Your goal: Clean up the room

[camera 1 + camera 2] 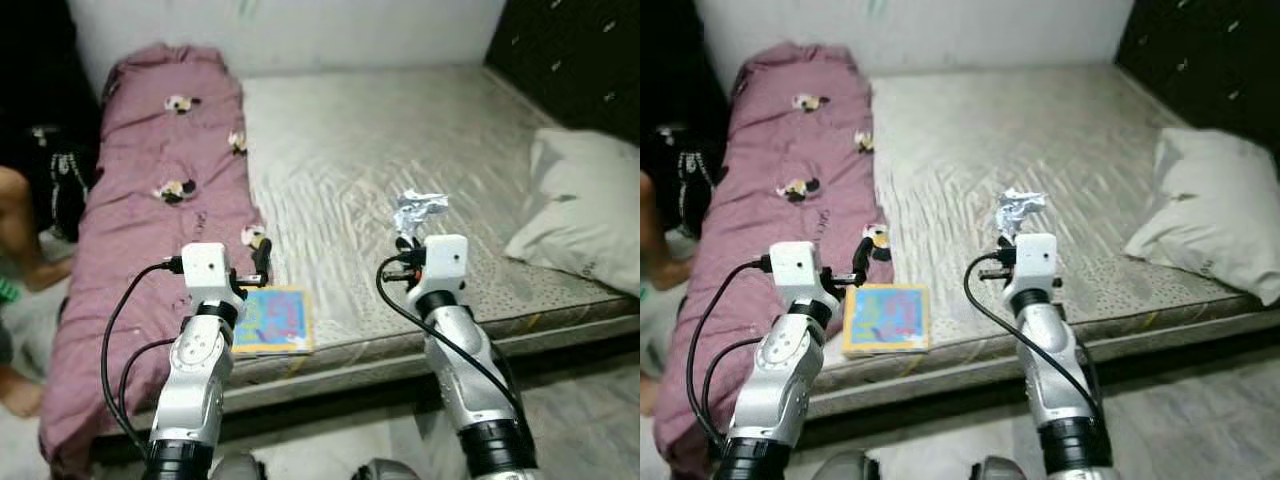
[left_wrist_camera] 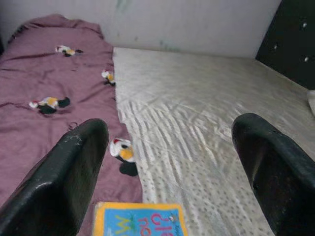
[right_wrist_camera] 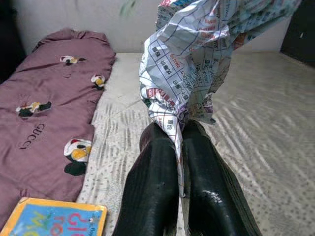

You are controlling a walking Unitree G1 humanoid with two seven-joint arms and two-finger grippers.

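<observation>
My right gripper (image 1: pixel 407 243) is shut on a crumpled sheet of printed paper (image 3: pixel 189 59), held above the bed's front part; the same paper (image 1: pixel 418 210) sticks up past the wrist. The left gripper (image 1: pixel 262 262) is open with nothing between its fingers (image 2: pixel 74 167), hovering well above a colourful children's book (image 1: pixel 272 320) that lies flat near the mattress's front edge. The book's top edge (image 2: pixel 139 220) sits below the left fingers.
A purple quilt (image 1: pixel 150 190) with small cartoon prints covers the bed's left side. A white pillow (image 1: pixel 580 220) lies at the right. The pale mattress (image 1: pixel 400 130) reaches back to the wall. A person's leg (image 1: pixel 20 230) is at the far left by the floor.
</observation>
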